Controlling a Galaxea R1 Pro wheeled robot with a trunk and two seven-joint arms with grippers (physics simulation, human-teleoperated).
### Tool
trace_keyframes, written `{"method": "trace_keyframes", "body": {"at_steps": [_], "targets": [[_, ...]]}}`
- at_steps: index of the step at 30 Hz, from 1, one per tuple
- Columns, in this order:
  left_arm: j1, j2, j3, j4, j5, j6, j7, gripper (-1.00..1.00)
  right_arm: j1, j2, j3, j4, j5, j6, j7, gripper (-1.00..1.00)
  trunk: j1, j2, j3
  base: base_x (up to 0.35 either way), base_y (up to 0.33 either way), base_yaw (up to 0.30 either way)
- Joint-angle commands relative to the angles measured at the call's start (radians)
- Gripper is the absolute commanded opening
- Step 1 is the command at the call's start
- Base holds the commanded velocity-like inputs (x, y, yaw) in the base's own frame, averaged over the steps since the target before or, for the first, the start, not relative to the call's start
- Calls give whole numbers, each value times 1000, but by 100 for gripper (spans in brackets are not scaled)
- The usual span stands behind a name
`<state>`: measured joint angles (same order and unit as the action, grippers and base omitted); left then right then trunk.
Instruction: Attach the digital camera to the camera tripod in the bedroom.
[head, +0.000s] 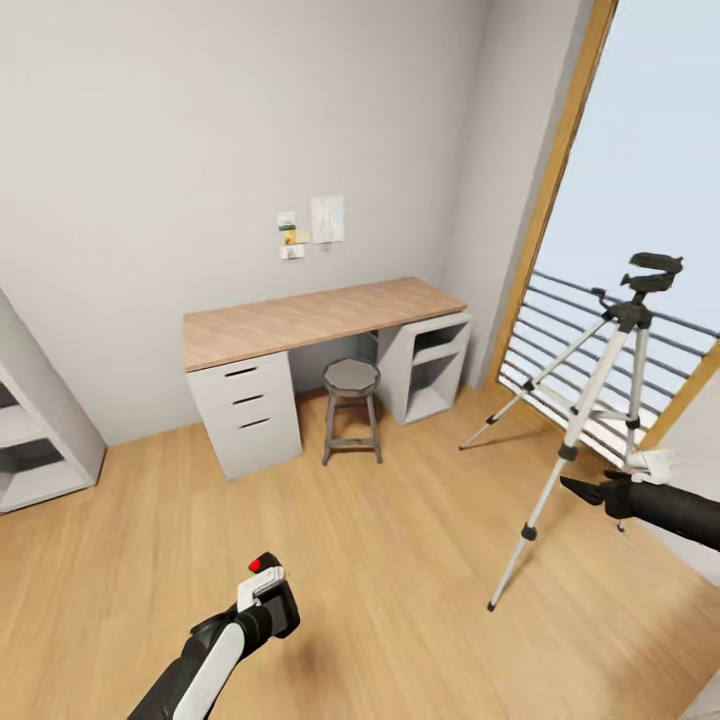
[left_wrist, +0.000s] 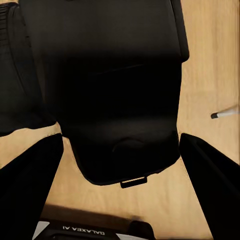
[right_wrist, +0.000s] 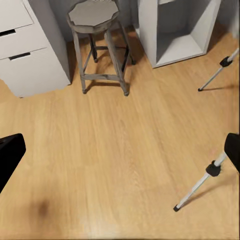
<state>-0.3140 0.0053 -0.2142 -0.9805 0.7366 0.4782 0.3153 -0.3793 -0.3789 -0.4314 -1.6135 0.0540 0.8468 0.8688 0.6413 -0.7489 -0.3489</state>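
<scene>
- The left gripper sits low over the wood plank floor, clamped on the digital camera; from the head view only the camera's red button and a bit of black body show past the white finger parts.
- In the left wrist view the digital camera is a near-featureless black mass between the 2 dark fingers, cut off by the frame edge; its lens cannot be made out.
- The camera tripod stands on the floor before the tall window, 3 silver legs spread, black head bare. 1 leg is partly hidden behind the right arm.
- The right gripper hangs just beside a tripod leg, jaws apart with nothing between them; in its wrist view only the black tips show at the edges.
- A grey octagonal stool stands under the wood-topped desk, well apart from the tripod.
- A grey shelf is cut off at the frame edge.
</scene>
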Motion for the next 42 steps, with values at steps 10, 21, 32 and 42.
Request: {"method": "trace_keyframes", "body": {"at_steps": [10, 21, 32, 42], "targets": [[21, 6, 33, -13, 13, -2, 9, -100, -1, 0, -3, 0, 6, 2, 7, 100, 0, -1, -1, 105, -332, -266], [61, 9, 140, -57, 13, -1, 5, -100, -1, 0, -4, 0, 6, 1, 10, 100, 0, -1, -1, 124, -332, -200], [87, 22, 230, -71, 13, 5, 5, -100, -1, 0, -3, 0, 5, -1, 17, 100, 0, -1, -1, 126, -331, -22], [177, 84, 378, -173, 19, 33, -4, -100, -1, 0, -1, 0, 6, -1, 16, 100, 0, -1, -1, 126, -332, 173]]}}
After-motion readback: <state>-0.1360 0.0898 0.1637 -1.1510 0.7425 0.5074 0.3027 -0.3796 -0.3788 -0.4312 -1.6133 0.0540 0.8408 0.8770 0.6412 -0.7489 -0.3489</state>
